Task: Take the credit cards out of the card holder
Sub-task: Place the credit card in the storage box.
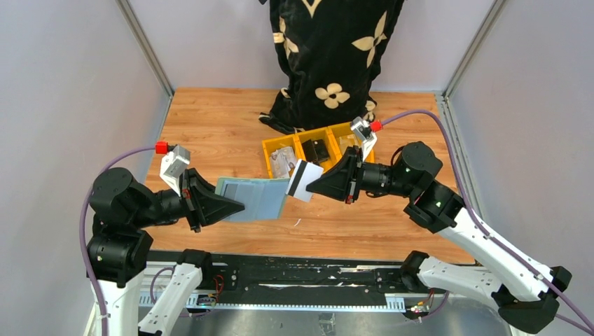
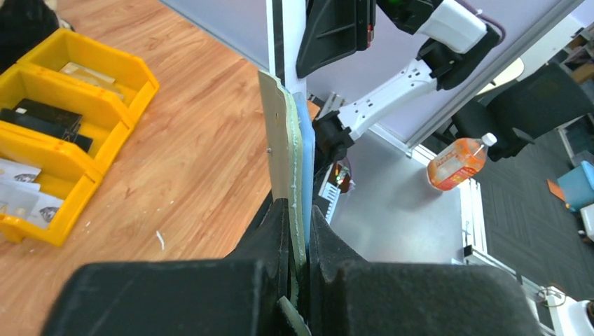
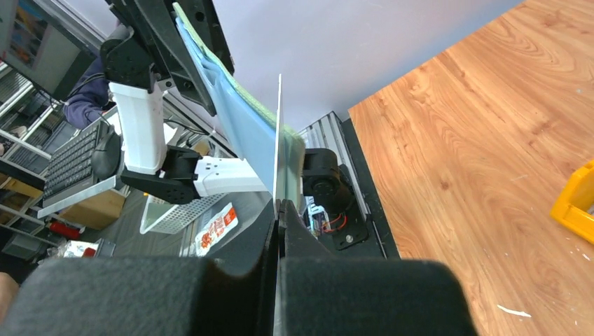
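My left gripper [image 1: 238, 206] is shut on the left edge of the teal card holder [image 1: 256, 198], held open and flat above the table; it shows edge-on between the jaws in the left wrist view [image 2: 287, 161]. My right gripper [image 1: 312, 187] is shut on a white credit card with a black stripe [image 1: 304, 180]. The card sits at the holder's right edge, mostly clear of it. In the right wrist view the card [image 3: 278, 140] is edge-on, with the holder [image 3: 231, 112] behind it.
Yellow plastic bins [image 1: 319, 150] with small items stand behind the holder, in front of a black flower-patterned cloth [image 1: 329, 56]. The wooden table [image 1: 210, 133] lies below, with grey walls left and right.
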`<state>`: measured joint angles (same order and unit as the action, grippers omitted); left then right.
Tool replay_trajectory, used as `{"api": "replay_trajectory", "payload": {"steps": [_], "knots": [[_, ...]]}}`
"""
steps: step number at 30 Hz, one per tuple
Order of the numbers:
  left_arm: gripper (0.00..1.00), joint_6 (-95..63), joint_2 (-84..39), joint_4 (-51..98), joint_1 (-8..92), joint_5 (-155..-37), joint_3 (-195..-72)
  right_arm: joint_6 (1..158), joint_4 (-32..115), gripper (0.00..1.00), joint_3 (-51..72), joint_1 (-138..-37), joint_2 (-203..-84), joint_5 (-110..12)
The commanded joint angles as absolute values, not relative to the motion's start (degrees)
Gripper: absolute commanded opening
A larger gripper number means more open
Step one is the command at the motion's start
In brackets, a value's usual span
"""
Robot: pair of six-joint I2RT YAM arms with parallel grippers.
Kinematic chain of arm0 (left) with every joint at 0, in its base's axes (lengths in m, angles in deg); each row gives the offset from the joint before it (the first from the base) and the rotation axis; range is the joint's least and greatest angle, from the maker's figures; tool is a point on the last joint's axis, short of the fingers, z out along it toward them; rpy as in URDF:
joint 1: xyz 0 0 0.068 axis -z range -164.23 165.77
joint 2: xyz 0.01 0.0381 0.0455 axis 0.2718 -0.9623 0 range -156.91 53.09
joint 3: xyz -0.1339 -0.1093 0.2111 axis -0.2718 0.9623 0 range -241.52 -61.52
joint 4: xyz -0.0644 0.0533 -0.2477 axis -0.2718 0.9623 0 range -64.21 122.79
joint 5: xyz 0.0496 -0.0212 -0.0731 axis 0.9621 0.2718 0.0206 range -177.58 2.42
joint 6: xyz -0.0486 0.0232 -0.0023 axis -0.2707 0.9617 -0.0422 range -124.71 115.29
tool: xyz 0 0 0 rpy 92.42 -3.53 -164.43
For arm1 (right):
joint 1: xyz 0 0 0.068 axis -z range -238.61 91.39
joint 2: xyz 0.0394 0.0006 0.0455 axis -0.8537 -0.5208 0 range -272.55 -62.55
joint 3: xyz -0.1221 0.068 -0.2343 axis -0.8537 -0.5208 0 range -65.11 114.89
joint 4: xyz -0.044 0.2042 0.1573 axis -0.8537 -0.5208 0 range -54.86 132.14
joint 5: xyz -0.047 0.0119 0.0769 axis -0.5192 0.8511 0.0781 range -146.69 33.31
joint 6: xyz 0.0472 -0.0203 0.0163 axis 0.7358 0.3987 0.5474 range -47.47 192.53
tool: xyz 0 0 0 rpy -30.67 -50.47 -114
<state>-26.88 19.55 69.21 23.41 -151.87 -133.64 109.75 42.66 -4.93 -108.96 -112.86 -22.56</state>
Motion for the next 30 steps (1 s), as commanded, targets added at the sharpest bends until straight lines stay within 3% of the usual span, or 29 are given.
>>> {"api": "replay_trajectory", "payload": {"steps": [1, 13, 30], "knots": [[0.0, -21.95, 19.25, 72.8, 23.51, -150.31, -134.36, 108.52, 39.95, 0.0, -4.61, -106.45, -113.51, -17.88], [0.0, -21.22, 20.17, 73.87, 23.51, -153.69, -134.2, 99.16, 28.42, 0.0, 1.23, -95.61, -126.15, -22.1], [0.0, -19.75, 21.89, 73.78, 23.51, -155.53, -132.98, 90.26, 13.5, 0.0, 35.66, -94.81, -179.5, -33.49]]}}
